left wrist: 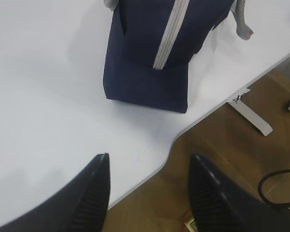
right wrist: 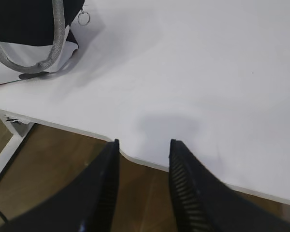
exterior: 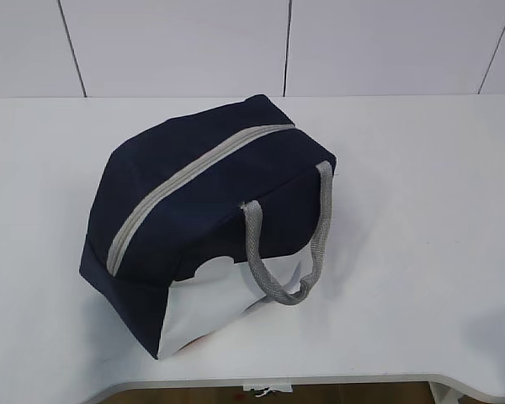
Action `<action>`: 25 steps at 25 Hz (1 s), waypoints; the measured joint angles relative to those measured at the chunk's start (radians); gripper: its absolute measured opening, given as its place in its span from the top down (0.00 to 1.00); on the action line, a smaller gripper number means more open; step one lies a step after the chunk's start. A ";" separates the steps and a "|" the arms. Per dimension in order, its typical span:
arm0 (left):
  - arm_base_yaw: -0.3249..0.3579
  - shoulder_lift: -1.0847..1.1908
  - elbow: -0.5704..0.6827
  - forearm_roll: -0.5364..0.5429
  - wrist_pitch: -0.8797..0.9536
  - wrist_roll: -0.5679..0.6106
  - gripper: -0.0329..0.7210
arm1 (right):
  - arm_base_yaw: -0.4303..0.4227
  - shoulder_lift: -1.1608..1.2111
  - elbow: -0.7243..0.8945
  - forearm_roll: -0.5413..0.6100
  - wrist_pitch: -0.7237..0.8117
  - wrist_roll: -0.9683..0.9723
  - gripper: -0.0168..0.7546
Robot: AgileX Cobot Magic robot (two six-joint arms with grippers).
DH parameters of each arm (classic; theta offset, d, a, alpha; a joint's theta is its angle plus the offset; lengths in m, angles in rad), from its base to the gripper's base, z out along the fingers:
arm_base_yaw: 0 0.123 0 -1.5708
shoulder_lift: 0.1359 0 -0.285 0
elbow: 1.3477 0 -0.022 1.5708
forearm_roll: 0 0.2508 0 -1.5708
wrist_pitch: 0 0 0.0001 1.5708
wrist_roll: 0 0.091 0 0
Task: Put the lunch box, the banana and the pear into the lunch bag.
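Note:
The navy lunch bag (exterior: 202,194) lies on the white table with its grey zipper (exterior: 194,181) closed along the top and a white end panel (exterior: 210,307) facing the camera. Its grey handle (exterior: 286,252) hangs over that end. The lunch box, the banana and the pear are out of view. Neither gripper shows in the exterior view. My left gripper (left wrist: 150,157) is open and empty over the table's front edge, well short of the lunch bag (left wrist: 150,63). My right gripper (right wrist: 145,141) is open and empty at the edge, right of the lunch bag (right wrist: 19,19) and its ring pull (right wrist: 83,18).
The white table (exterior: 404,210) ends in a curved front edge (left wrist: 169,145), with wooden floor (left wrist: 222,145) below it. A white table leg (left wrist: 251,113) stands under that edge. A panelled wall (exterior: 177,42) runs behind the table.

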 joint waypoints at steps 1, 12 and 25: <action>0.000 -0.008 0.013 0.000 -0.002 -0.001 0.44 | 0.000 -0.014 0.025 -0.005 -0.012 0.000 0.63; 0.000 -0.057 0.093 0.000 -0.183 -0.025 0.47 | 0.000 -0.020 0.140 -0.048 -0.105 -0.004 0.63; 0.000 -0.057 0.054 -0.031 -0.094 -0.031 0.50 | 0.000 -0.020 0.148 -0.048 -0.105 -0.004 0.64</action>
